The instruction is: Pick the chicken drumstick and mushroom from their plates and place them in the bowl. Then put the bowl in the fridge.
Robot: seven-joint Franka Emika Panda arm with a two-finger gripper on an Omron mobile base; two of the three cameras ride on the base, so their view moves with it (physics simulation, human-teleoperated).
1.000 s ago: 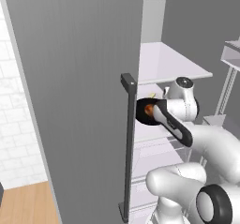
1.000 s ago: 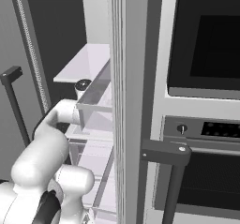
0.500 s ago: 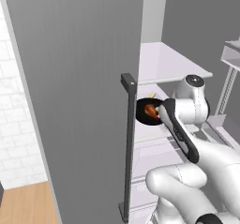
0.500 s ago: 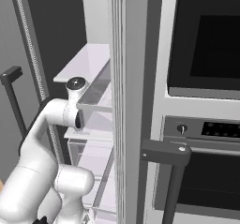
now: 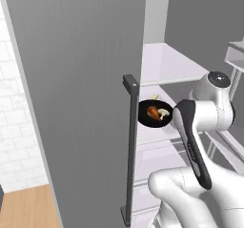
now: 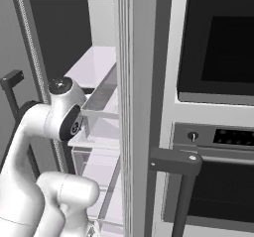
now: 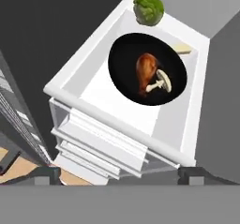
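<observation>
Now done with the last step, jaws spread wide and empty, bowl (image 7: 147, 69) with drumstick (image 7: 146, 72) and mushroom (image 7: 161, 81) resting well ahead of them on the fridge shelf (image 7: 101, 89); next, probably just backing clear.

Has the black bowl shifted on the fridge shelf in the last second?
No. In the left base view the bowl sits at the same spot beside the fridge door handle, with the chicken drumstick and mushroom inside.
</observation>
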